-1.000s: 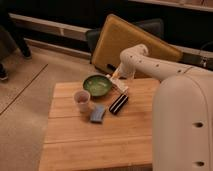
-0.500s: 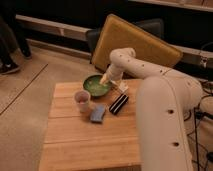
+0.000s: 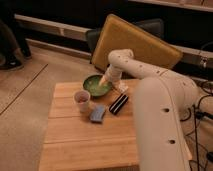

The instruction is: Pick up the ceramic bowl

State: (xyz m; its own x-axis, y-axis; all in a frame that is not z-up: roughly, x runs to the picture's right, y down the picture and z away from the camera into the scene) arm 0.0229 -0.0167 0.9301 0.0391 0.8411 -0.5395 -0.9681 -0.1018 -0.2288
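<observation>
The ceramic bowl (image 3: 93, 86) is shallow, round and glossy green with a darker rim. It sits at the far middle of the wooden table (image 3: 75, 140). My gripper (image 3: 103, 80) hangs from the white arm (image 3: 150, 95) and reaches down at the bowl's right side, over its rim and inside. The gripper hides part of the bowl's right rim.
A small pale pinkish cup (image 3: 81, 100) stands just in front of the bowl to the left. A blue flat object (image 3: 97, 114) lies in front of the bowl, and a black oblong object (image 3: 118, 104) lies to its right. A yellow cushioned chair (image 3: 145, 45) stands behind the table.
The arm has swung left and down, bringing the gripper from right of the bowl onto the bowl's right side. The bowl, cup and other objects have not moved.
</observation>
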